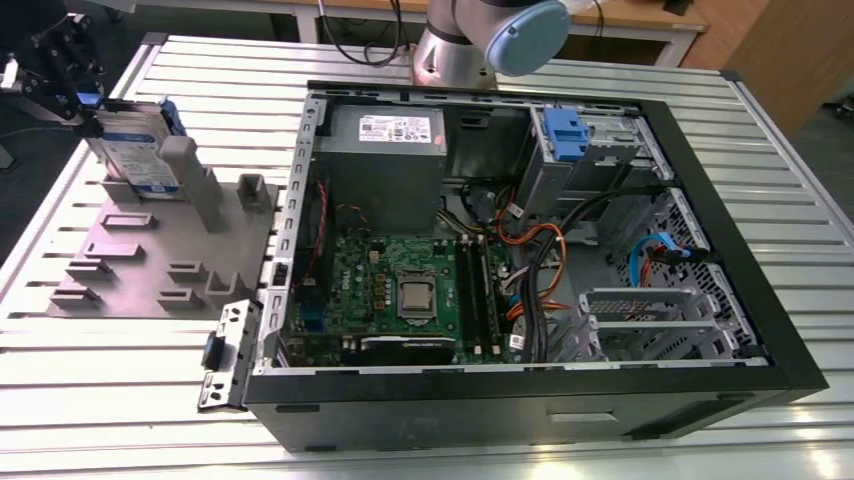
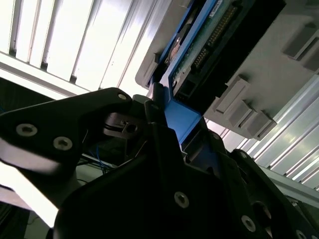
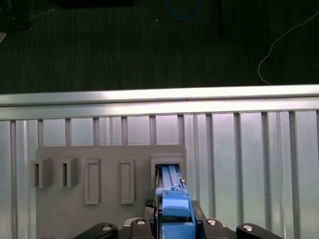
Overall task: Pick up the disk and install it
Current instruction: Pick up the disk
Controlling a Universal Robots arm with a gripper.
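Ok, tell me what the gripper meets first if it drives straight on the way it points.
The disk: the gripper sits at the end of its blue carrier, pointing along it into the slot of the grey holder. Whether they touch is unclear.

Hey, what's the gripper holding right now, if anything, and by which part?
The gripper looks shut on the disk, pinching the upper edge of its blue frame. The disk stands upright in a slot of the grey holder.
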